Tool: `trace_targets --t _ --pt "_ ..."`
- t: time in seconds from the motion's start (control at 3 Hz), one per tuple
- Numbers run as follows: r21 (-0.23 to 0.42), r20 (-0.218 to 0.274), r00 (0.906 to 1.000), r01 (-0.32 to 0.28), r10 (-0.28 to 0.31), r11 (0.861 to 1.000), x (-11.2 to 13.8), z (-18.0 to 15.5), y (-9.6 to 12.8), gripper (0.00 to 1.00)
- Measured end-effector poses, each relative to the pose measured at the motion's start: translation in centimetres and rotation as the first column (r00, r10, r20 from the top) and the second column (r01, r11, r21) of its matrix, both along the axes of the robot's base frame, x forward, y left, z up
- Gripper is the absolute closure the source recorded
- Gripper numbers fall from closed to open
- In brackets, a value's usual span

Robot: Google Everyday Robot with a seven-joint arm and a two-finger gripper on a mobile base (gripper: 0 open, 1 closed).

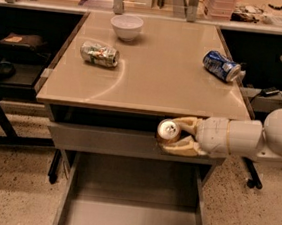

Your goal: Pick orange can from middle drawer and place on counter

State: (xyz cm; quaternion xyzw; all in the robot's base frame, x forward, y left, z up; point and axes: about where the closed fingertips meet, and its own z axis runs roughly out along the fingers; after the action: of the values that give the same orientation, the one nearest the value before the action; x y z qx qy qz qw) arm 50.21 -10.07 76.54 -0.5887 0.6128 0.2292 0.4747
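One wide, shallow grey metal drawer lies pulled out nearest us, and the can is not in it. Just above its back end, the cream two-finger gripper reaches in from the right. Its jaws are closed on the small orange can with the shiny silver top, one finger behind it and one in front. The can hangs in front of the grey front panel, just below the front edge of the large glossy beige counter.

We judge the step in hand to be the lift onto that top. We would raise the can straight up until its base clears the thin darker edge, and only then carry it inward. We would let go once the base sits flat, since a glossy surface lets a tilted can skid or roll.

There is open room near the front right. Farther back, well apart, lie the crushed green-white can on the left and the blue can on the right. The white bowl stands beyond them, and a cluttered shelf runs along the back.
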Motion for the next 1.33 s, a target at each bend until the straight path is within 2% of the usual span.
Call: trace_targets --t 0.33,0.67,1.0,1.33 --pt "-0.010 0.019 0.9995 0.026 -0.026 1.000 1.9 6.1 -0.8 1.00" --pt "-0.009 0.037 0.9955 0.087 -0.087 0.996 2.8 11.1 -2.1 1.00" --pt "-0.009 0.037 0.9955 0.087 -0.087 0.996 2.8 11.1 -2.1 1.00" --pt "-0.024 0.043 0.9976 0.055 -0.054 0.998 2.9 11.3 -0.8 1.00"
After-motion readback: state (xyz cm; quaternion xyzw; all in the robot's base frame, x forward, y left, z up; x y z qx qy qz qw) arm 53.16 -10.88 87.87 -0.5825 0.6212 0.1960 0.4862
